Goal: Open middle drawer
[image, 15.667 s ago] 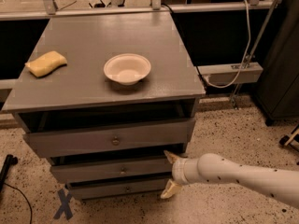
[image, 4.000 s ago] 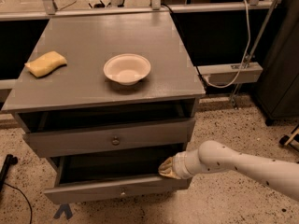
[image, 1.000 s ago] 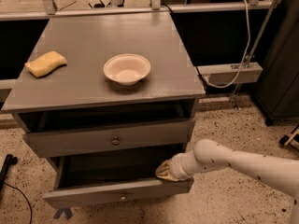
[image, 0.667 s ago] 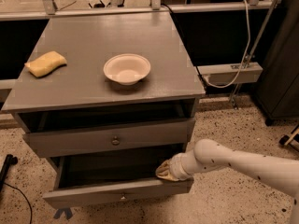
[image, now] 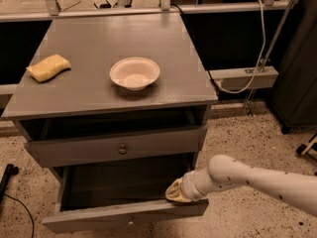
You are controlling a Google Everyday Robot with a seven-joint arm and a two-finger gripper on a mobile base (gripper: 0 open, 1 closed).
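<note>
Nearest, low at the front of the cabinet (image: pixel 99 38): middle drawer (image: pixel 124 216) pulled well out, grey front panel forward, shallow dark interior exposed. Gripper (image: pixel 177 191) at the right end of that panel's top edge, tan tip touching the edge, just in front of the cabinet's right front corner; closed. White speckled arm (image: pixel 257 178) reaching in from the cabinet's right, low over the speckled floor (image: pixel 257 133). Black object (image: pixel 7 175) on the floor left of the cabinet. Above the open drawer, upper drawer (image: pixel 74 152) sticking out slightly from the cabinet, round knob (image: pixel 123 149) at front centre; dark gap between it and the cabinet top. On the cabinet top: white bowl (image: pixel 134 73) upright near the middle, yellow sponge (image: pixel 48 67) near the left edge, well apart from the bowl. Behind and right of the cabinet: white box (image: pixel 242 77), with a cable (image: pixel 261 33) rising from it.
</note>
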